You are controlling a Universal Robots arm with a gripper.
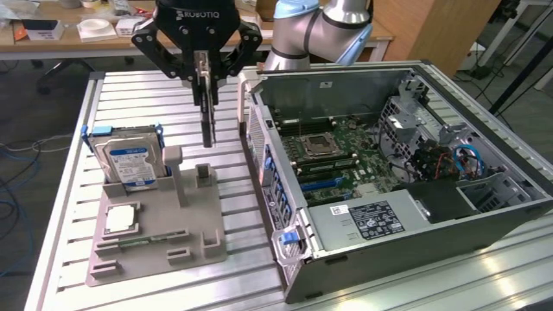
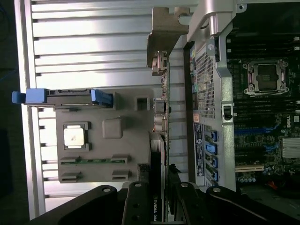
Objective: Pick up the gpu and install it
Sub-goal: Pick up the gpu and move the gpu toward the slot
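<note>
Above the grey holder (image 1: 155, 256) on the slatted table (image 1: 129, 97), the gripper (image 1: 201, 72) pinches the gpu (image 1: 207, 116) by its top edge, one finger on each flat face. The card hangs upright, edge-on, its lower end near the holder's posts but apparently not touching them. On the exterior view's left a hard drive (image 1: 129, 165) stands in the holder, with a square chip (image 1: 121, 220) nearer. On the exterior view's right, just beside the card, sits the open computer case (image 1: 389, 220).

Gripper (image 2: 158, 177) clamps gpu (image 2: 159, 145) edge-on; prob. above gray fixture (image 2: 96, 151); PC case (image 2: 220, 93) beside
</note>
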